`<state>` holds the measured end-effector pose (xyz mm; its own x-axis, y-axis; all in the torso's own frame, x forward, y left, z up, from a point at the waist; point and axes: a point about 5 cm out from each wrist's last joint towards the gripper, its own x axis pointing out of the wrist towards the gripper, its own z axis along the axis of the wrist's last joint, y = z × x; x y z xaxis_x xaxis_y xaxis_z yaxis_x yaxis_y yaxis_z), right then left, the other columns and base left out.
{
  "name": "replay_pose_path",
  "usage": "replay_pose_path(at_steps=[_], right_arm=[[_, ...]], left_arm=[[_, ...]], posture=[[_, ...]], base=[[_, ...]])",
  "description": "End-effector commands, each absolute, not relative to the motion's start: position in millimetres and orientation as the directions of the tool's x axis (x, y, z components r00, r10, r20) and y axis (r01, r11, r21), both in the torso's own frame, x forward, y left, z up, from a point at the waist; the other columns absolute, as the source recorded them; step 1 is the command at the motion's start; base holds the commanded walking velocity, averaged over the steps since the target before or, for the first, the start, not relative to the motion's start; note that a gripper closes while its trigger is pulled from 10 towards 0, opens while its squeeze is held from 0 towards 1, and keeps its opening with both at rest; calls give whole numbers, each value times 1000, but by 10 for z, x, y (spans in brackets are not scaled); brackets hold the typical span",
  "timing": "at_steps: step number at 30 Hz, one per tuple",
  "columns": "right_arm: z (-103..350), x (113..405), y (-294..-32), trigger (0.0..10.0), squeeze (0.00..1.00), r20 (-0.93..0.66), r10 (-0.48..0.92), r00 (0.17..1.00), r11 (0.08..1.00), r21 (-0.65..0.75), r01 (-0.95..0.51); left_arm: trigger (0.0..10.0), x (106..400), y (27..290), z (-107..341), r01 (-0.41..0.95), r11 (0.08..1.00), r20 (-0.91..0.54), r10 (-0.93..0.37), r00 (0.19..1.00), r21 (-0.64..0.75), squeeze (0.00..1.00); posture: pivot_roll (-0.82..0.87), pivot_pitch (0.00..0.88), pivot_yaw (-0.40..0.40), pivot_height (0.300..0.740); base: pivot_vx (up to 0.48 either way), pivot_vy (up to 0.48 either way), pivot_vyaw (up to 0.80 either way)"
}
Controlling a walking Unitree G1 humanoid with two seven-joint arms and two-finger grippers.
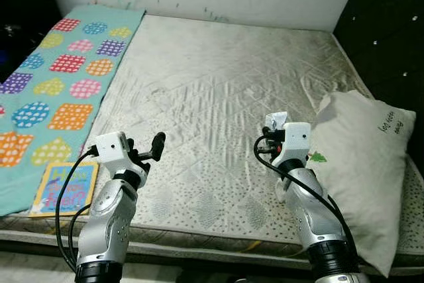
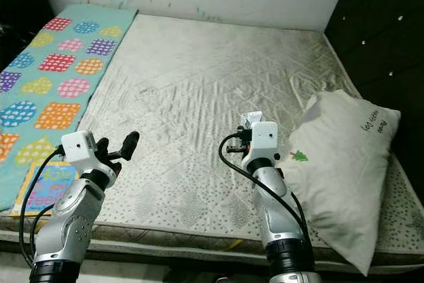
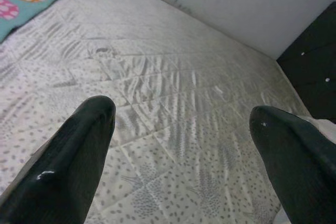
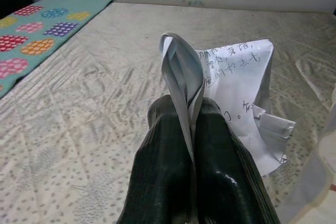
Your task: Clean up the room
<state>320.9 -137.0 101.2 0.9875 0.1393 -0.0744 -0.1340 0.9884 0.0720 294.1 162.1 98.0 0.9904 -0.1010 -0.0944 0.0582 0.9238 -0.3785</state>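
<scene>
Both my arms are raised over the near edge of the mattress [image 1: 218, 97], elbows bent, wrists tilted forward. My left gripper [image 3: 181, 145] hovers above it with its two black fingers spread wide apart. My right gripper [image 4: 191, 129] has its fingers pressed together on a crumpled sheet of paper [image 4: 236, 77], apparently held clear of the mattress.

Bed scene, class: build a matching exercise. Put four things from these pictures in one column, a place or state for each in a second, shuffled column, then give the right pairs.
Things
1. crumpled paper
2. pillow
3. picture book
4. left claw

Places or states
A. open above the mattress, holding nothing
B. on the patterned blanket, at the bed's front left corner
C. pinched in the right claw
D. lying along the bed's right side

Pairs: 1-C, 2-D, 3-B, 4-A
</scene>
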Motion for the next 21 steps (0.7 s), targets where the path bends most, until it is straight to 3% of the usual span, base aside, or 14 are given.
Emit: replay_pose_path(at_steps=[1, 21], right_arm=[[1023, 3218, -1381, 10000, 0, -78, 136, 988, 989, 74, -130], [1013, 3213, -1376, 10000, 0, -79, 147, 986, 987, 81, -140]], left_arm=[[10000, 2935, 1625, 957, 50, 924, -114, -100, 988, -379, 0], [10000, 2928, 1616, 943, 56, 924, -117, -107, 987, -377, 0]], posture=[[-95, 74, -27, 740], [-93, 66, -30, 740]], base=[[0, 266, 0], [0, 266, 0]])
